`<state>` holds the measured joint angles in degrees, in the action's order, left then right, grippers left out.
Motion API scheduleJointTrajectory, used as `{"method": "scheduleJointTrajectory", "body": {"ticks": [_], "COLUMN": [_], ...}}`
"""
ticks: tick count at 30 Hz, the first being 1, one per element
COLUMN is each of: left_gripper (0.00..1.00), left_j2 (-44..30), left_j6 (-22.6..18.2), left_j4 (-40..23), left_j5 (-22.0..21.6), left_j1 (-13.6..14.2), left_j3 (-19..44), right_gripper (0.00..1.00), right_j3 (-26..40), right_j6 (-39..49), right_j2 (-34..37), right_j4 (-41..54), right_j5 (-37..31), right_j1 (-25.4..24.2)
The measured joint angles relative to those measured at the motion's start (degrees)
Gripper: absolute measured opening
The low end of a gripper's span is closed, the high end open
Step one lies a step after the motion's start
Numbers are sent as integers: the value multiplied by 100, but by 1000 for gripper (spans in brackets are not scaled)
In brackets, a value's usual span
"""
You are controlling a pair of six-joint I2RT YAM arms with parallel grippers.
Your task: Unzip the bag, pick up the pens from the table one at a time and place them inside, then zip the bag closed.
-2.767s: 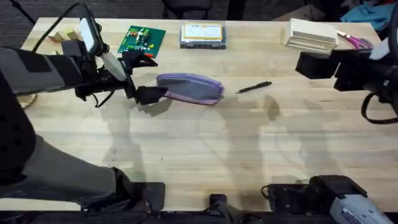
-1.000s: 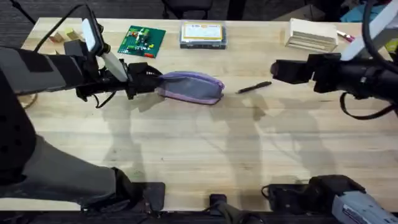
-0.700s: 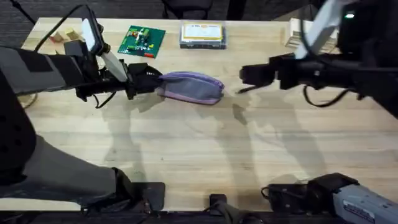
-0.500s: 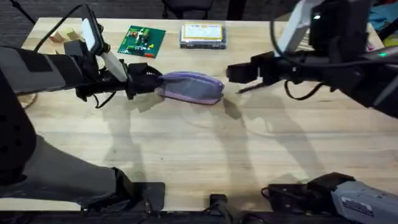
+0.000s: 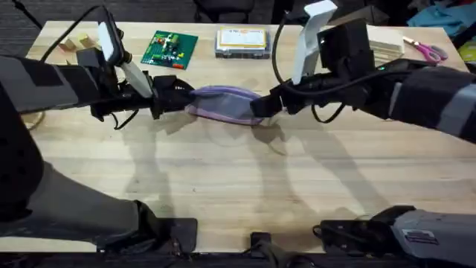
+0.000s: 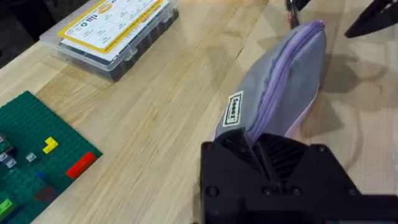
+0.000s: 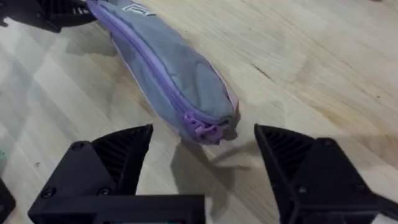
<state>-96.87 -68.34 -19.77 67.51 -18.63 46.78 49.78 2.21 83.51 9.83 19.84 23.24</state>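
We had the bag (image 5: 227, 103) lying on the table (image 5: 245, 186) toward its far middle, zipper still closed, with its long axis running across the table from left to right. The left gripper (image 5: 181, 95) was clamped on the bag's left end; in its wrist view the black fingers (image 6: 261, 152) pinched together on the fabric just below the small label tab, holding that end down. The right gripper (image 7: 202, 152) hung at the opposite end with its jaws wide apart, and the purple zipper pull (image 7: 205, 129) lay between them, not yet touched. So the pull sat at the bag's right end, the zipper line ran along the top toward the left gripper, and the grey side panel faced up and toward the right wrist camera. We judged the step in hand to be catching the pull to start unzipping. To do it well, we reckoned the right jaws should drop a little, close on the small pull alone and not on the pouch fabric beneath, then draw it straight along the zipper line toward the left end, while the left grip held firm so the soft bag stayed taut and did not bunch or slide.
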Motion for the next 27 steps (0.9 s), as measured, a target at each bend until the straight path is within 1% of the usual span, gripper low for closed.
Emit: {"method": "scheduleJointTrajectory", "body": {"ticks": [9, 14, 16, 20, 27], "left_gripper": [42, 42, 42, 42, 42], "left_j2": [1, 1, 1, 1, 1], "left_j6": [0, 0, 0, 0, 0], "left_j4": [0, -15, -15, -15, -15], "left_j5": [0, 0, 0, 0, 0], "left_j1": [0, 0, 0, 0, 0], "left_j3": [0, 0, 0, 0, 0], "right_gripper": [995, 938, 891, 757, 469], "right_j3": [0, 0, 2, 2, 2], "right_j6": [21, 51, 61, 60, 62], "right_j2": [245, 275, 321, 455, 507], "right_j4": [-69, -106, -114, -116, -191], "right_j5": [1, 2, 1, 2, 46], "right_j1": [71, 76, 74, 76, 87]}}
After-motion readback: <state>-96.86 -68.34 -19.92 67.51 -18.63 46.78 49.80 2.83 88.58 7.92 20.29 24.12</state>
